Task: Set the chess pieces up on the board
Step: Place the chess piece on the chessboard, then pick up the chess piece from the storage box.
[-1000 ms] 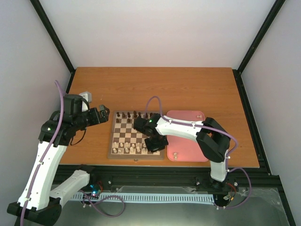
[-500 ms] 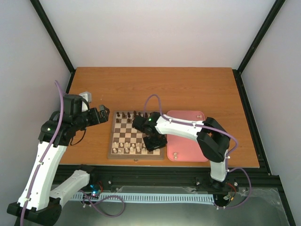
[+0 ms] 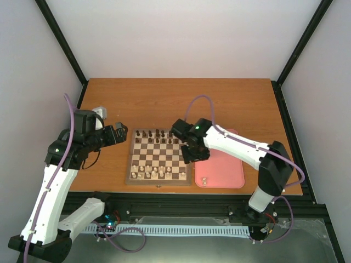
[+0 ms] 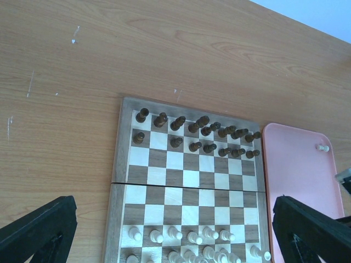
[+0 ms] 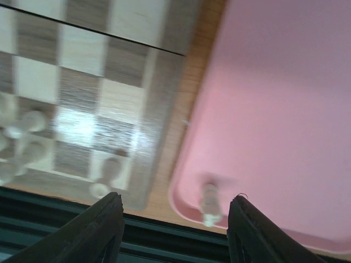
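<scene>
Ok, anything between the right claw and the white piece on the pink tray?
Nothing visible. The right claw hangs open where board and tray meet; the white piece sits alone on bare tray near the front rim.

The board (image 3: 159,158) is square and wooden, with dark brown and cream checks, a brown border and a seam running left to right across its middle. It lies flat, and its centre squares are bare. The white chess pieces (image 3: 155,172) are small cream-white men standing in the two nearest ranks. The farther of these ranks forms an even line, while the nearest is uneven and bunched toward the right. One cream-white piece (image 3: 204,179) sits apart, off the board to the right, at the near end of the pink tray (image 3: 225,164); its pose is not discernible.
</scene>
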